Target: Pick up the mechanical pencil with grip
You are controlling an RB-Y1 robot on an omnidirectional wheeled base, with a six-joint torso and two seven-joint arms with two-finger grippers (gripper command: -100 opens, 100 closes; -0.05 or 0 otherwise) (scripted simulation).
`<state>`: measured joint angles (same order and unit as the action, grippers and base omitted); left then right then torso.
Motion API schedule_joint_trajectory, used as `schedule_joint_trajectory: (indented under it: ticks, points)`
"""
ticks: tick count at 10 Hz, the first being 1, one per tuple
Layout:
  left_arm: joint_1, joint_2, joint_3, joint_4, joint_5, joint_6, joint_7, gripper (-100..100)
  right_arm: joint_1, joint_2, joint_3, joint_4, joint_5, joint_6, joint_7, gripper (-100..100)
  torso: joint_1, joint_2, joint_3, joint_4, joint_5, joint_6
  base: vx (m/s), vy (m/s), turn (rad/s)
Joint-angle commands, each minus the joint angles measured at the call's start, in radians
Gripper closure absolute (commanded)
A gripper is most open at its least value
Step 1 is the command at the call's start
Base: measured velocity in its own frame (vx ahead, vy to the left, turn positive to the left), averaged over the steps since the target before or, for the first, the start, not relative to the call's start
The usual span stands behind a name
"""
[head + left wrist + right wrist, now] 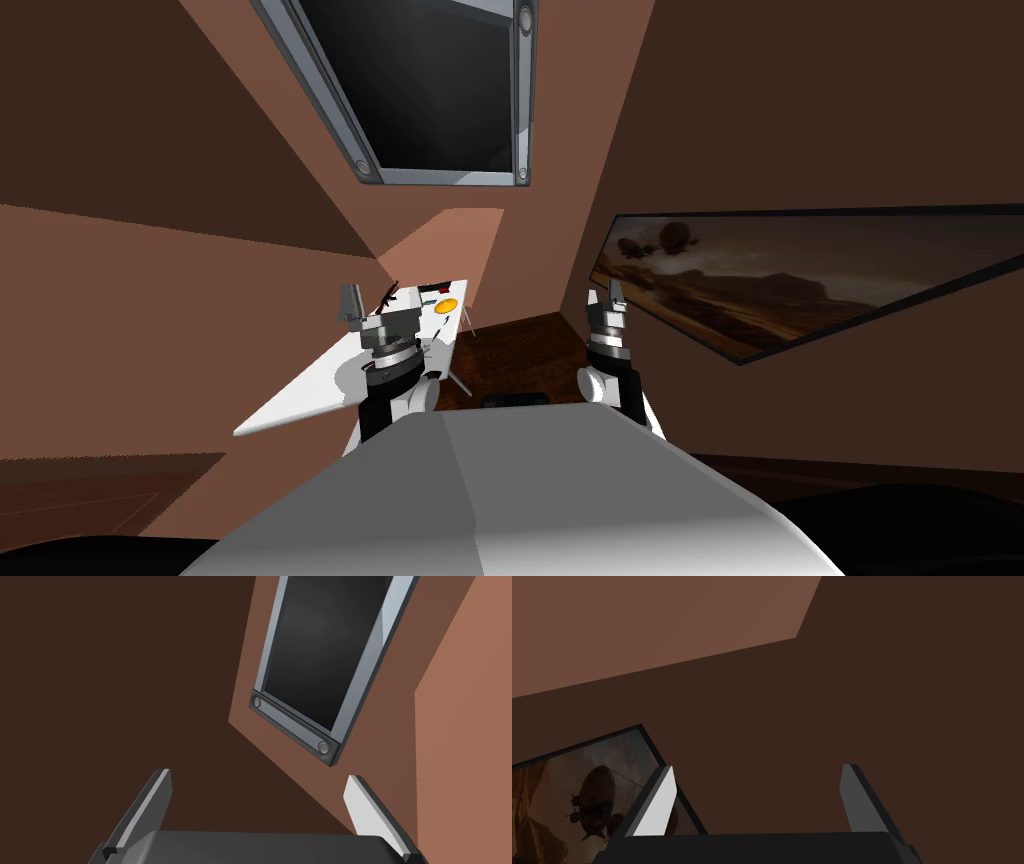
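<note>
A white table stands ahead and to my left in the head view. Near its far end lies a thin dark stick, too small to tell whether it is the mechanical pencil. My left gripper is raised over the table's middle, pointing upward, and in the left wrist view its fingers stand open with nothing between them. To the right of the table, my right gripper is also raised over the floor. It is open and empty in the right wrist view.
An orange disc and a dark red and black object lie at the table's far end. Thin table legs reach down to the dark wood floor. Brown walls close in on both sides.
</note>
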<state>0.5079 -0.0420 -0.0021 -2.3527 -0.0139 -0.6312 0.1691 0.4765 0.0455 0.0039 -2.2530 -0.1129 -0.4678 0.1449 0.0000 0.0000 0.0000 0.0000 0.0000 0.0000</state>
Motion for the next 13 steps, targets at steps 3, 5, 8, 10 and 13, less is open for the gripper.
schedule_joint_trajectory:
  ticks: [3, 5, 8, 10, 13]
  points:
    - [-0.023, 0.109, 0.004, 0.016, 0.028, 0.049, 0.031, -100, 0.0, 0.0, 0.0, 0.0, 0.0, 0.0, 0.0, 0, -0.002, 0.0, 0.0, 0.0, 0.0, 0.0, 0.007, -0.037, 0.022]
    - [-0.047, 0.169, 0.007, 0.032, 0.056, 0.1, 0.064, -100, 0.0, 0.0, 0.0, 0.0, 0.0, 0.0, 0.0, 0, -0.004, -0.001, -0.001, 0.0, -0.001, 0.0, 0.023, -0.057, 0.05]
    - [-0.097, 0.26, 0.013, 0.059, 0.115, 0.197, 0.132, -100, 0.0, 0.0, 0.0, 0.0, 0.0, 0.0, 0.0, 0, -0.004, -0.003, -0.002, -0.001, -0.001, 0.0, 0.038, -0.061, 0.066]
    - [-0.116, 0.286, 0.016, 0.068, 0.137, 0.241, 0.159, -100, 0.0, 0.0, 0.0, 0.0, 0.0, 0.0, 0.0, 0, -0.005, -0.004, -0.002, -0.001, -0.001, 0.0, 0.039, -0.067, 0.048]
    - [-0.158, 0.337, 0.021, 0.089, 0.186, 0.327, 0.217, -100, 0.0, 0.0, 0.0, 0.0, 0.0, 0.0, 0.0, 0, -0.004, -0.002, -0.001, -0.001, -0.001, 0.0, 0.024, -0.053, 0.054]
